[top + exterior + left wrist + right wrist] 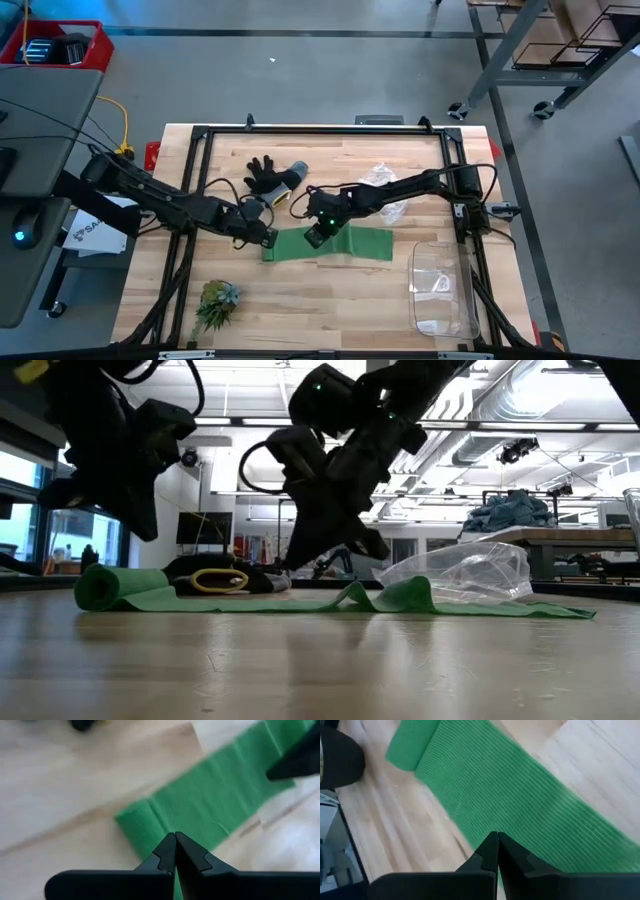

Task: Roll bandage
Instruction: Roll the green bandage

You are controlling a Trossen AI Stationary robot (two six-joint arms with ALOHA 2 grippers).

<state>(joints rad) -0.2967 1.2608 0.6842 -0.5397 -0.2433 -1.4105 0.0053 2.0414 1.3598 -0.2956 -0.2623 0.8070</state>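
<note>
Left arm: reached in from the table's left side, stretched low toward the bandage [335,245]; left gripper [266,237] hovered just above the strip's rolled left end, fingers pressed together with nothing between them.
Right arm: reached in from the table's right side, bent down over the bandage; right gripper [316,236] sat over the strip's middle, fingers together and holding nothing.
Bandage, form: mid-green ribbed fabric strip, long and narrow, partly rolled; a short cylinder roll [98,587] at its left end, the rest lying flat with one raised wrinkle [358,595] beneath the right gripper.
Bandage, place: on the wooden table [300,300], near its centre, running left to right.
Neighbours: black-and-grey glove [272,178] beyond the bandage, apart from it; crumpled clear plastic [385,190] beyond its right end; clear plastic container [442,288] just right of the bandage's right end; green plant tuft [217,303] well in front of the rolled end.
Open room: bare wood lay in front of the bandage, between plant tuft and container.
</note>
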